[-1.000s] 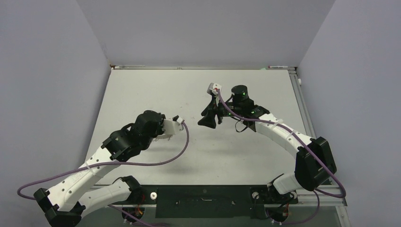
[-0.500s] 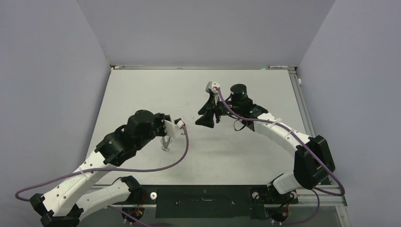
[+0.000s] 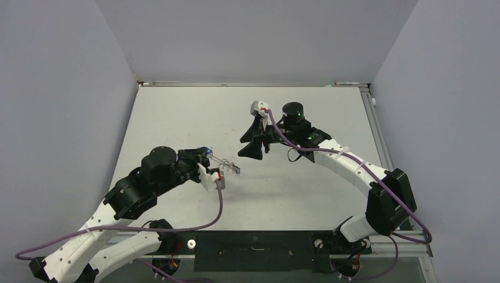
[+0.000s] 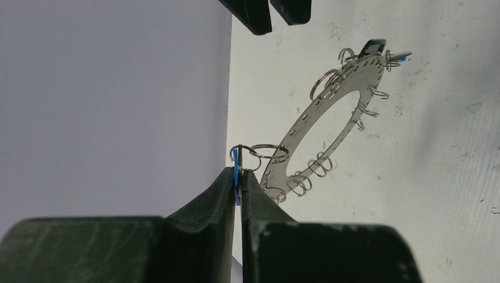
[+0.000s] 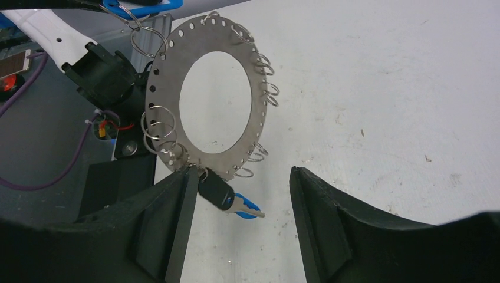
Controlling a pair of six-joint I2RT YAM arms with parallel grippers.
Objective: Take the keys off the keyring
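Observation:
My left gripper [image 4: 237,171] is shut on a blue-headed key [image 4: 236,177], whose small loop joins it to the keyring [image 4: 348,82]. The keyring, a flat grey metal ring [image 5: 168,76] with wire loops round its rim, hangs off the table between the arms [image 3: 231,167]. On its far rim hang a dark-headed key [image 5: 215,190] and another blue key [image 5: 248,207]. My right gripper [image 5: 242,171] is open, with nothing between its fingers. Its fingertips are still short of the ring. From above, the left gripper [image 3: 200,155] and right gripper [image 3: 250,151] face each other.
The white tabletop [image 3: 306,194] carries small scuff marks. Grey walls close in the left, back and right. A metal rail [image 3: 377,130] runs along the right edge. The left arm's purple cable [image 3: 219,200] loops over the table near the front.
The left arm has risen and turned, so the keyring now points toward the right gripper. The right gripper has shifted left toward the ring, still short of it.

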